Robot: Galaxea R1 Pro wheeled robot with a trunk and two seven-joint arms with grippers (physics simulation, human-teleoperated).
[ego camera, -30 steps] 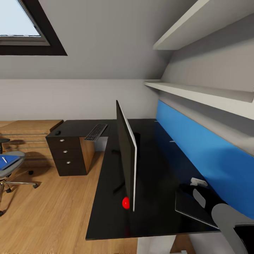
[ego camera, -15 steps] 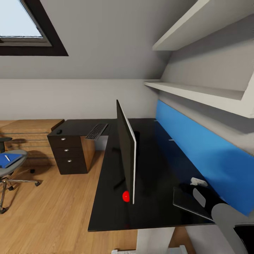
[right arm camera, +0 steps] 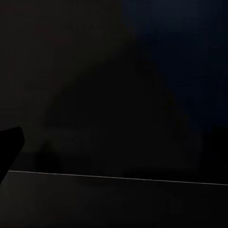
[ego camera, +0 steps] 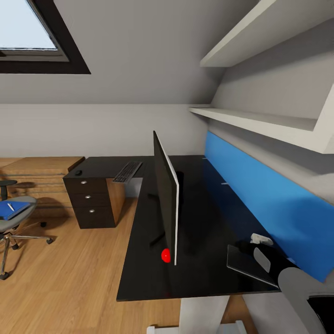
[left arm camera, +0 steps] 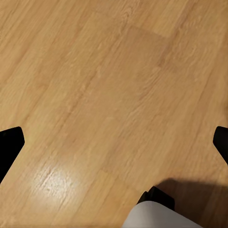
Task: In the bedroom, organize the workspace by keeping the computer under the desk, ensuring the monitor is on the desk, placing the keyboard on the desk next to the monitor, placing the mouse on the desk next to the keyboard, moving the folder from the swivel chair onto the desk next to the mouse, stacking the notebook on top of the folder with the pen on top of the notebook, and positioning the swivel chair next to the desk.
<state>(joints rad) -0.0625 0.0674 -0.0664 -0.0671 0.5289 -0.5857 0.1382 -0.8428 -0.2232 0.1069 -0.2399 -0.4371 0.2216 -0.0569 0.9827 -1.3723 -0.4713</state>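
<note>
Worktop [ego camera: 204, 222]: L-shaped, black, running away from you along the blue wall panel [ego camera: 260, 199], with its drawer unit [ego camera: 90, 204] at the far left end. Swivel chair [ego camera: 11, 222]: on the wood floor [ego camera: 79, 278], well apart from the worktop, at your far left. Monitor [ego camera: 165, 204]: upright on the worktop, seen edge-on. Keyboard [ego camera: 126, 172]: flat on the far leg of the worktop, beyond the monitor. Folder [ego camera: 13, 210]: bright blue, lying on the chair seat. Across the worktop and far left of your right claw [ego camera: 250, 248], so your left arm is judged nearer to it. Notebook [ego camera: 246, 269]: thin, dark, at the worktop's near right end, right at the right claw, long axis roughly along the near edge. Mouse [ego camera: 78, 172]: above the drawer unit, left of the keyboard. Pen [ego camera: 10, 207]: a pale stick on the folder. Left claw [left arm camera: 114, 142]: spread wide over bare floor, holding nothing. Right claw: too dark to tell whether it grips the notebook or stands clear of it.
</note>
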